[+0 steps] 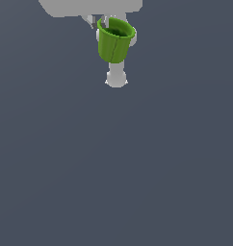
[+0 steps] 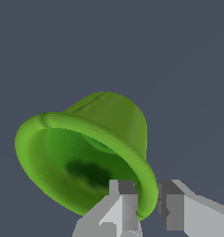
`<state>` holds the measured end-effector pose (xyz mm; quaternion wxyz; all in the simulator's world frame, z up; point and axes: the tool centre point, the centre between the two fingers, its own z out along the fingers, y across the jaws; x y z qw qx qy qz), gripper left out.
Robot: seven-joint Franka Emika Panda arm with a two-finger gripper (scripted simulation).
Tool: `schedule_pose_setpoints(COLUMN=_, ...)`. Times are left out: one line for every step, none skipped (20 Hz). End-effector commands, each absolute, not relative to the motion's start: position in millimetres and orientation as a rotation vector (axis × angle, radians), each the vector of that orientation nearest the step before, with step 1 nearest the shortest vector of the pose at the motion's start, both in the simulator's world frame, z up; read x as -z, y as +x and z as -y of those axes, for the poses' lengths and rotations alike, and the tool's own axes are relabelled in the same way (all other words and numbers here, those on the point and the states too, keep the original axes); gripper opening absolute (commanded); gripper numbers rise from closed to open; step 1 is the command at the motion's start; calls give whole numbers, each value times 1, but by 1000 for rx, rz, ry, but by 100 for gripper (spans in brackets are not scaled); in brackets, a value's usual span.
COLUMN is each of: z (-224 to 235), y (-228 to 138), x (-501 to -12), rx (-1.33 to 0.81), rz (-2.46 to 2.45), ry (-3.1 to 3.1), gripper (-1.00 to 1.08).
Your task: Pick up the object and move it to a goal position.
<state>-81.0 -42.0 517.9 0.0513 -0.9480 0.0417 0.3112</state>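
The small bright green cup (image 1: 114, 44) with a darker green inside hangs near the top of the exterior view, slightly tilted and off the dark floor. My white gripper (image 1: 102, 22) comes in from the top edge above it. In the wrist view the gripper (image 2: 147, 202) is shut on the cup's rim. One finger (image 2: 123, 203) sits inside the cup (image 2: 109, 125) and the other finger (image 2: 174, 206) sits outside the wall. Most of the gripper body is cut off by the top edge of the exterior view.
A plain dark blue-grey floor (image 1: 116, 168) fills both views. A white rounded part (image 1: 116, 78) shows just below the cup, partly hidden behind it; I cannot tell what it is. No goal marker is visible.
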Motion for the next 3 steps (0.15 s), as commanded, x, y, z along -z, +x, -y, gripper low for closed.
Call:
schedule_pose_setpoints(z=42, y=-81, x=-520, rx=-945, rz=-127, ry=-2886, gripper=-100)
schedule_pose_setpoints(z=42, y=-81, x=-520, rx=-945, rz=-127, ry=-2886, gripper=-100)
schedule_pose_setpoints(z=42, y=-81, x=-520, rx=-945, rz=-127, ry=-2886, gripper=-100)
